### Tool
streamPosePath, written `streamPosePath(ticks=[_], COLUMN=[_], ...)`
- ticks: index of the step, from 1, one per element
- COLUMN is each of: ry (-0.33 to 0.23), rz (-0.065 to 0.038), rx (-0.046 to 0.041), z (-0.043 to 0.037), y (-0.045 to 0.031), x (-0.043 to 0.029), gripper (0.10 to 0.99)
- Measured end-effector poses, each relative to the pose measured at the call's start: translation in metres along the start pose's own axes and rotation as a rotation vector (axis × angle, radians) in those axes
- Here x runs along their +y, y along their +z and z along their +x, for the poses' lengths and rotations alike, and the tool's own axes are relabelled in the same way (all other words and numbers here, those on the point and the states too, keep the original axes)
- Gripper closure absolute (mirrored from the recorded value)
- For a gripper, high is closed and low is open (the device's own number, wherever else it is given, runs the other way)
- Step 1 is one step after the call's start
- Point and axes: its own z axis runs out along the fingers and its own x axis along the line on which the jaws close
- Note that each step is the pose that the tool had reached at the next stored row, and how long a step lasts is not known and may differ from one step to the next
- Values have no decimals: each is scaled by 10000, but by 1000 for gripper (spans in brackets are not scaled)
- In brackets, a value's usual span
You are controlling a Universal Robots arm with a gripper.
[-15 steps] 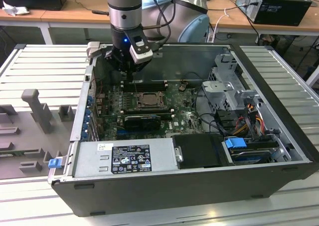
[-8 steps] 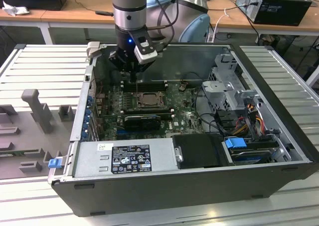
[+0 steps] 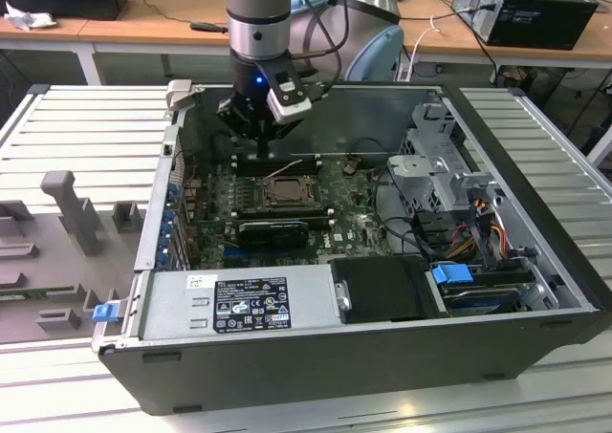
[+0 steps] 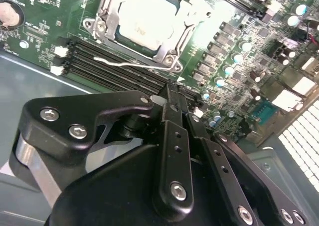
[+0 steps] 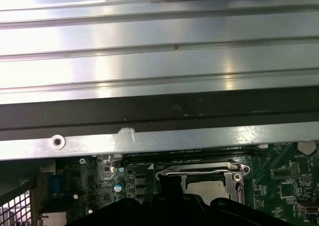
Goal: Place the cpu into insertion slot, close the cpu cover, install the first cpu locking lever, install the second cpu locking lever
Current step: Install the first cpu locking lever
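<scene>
A ribbed metal table [image 3: 76,118] carries an open computer case [image 3: 535,337], with wooden desks behind. The gripper [image 3: 262,144] hangs inside the case over the green board [image 3: 359,227], above the long black memory slots [image 4: 114,61] just beside the socket. Its jaws are pressed together and hold nothing (the black fingers [image 4: 172,136] meet at their tips in the second wrist view). The cpu [image 4: 147,16] sits in the insertion slot [image 3: 271,202], with the cpu cover [image 4: 188,21] folded down over its edges. A thin silver lever [image 4: 129,64] stands out across the memory slots, away from the cover.
</scene>
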Motion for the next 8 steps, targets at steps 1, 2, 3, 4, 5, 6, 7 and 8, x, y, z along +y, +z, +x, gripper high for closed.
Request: streamPosePath(ticks=[1, 2, 3, 4, 5, 6, 7, 8], ry=[-2, -5, -31, -72, -110, -176, -264, -341], rz=[0, 0, -77, -203, -230, -232, -231, -233], rx=[1, 1, 8, 17, 19, 22, 28, 31], z=[-16, -41, -65, -73, -79, -81, -83, -86], y=[4, 19, 27, 31, 40, 51, 63, 73], x=[1, 2, 3, 4, 5, 4, 2, -2], gripper=[980, 980, 980, 980, 980, 980, 980, 980])
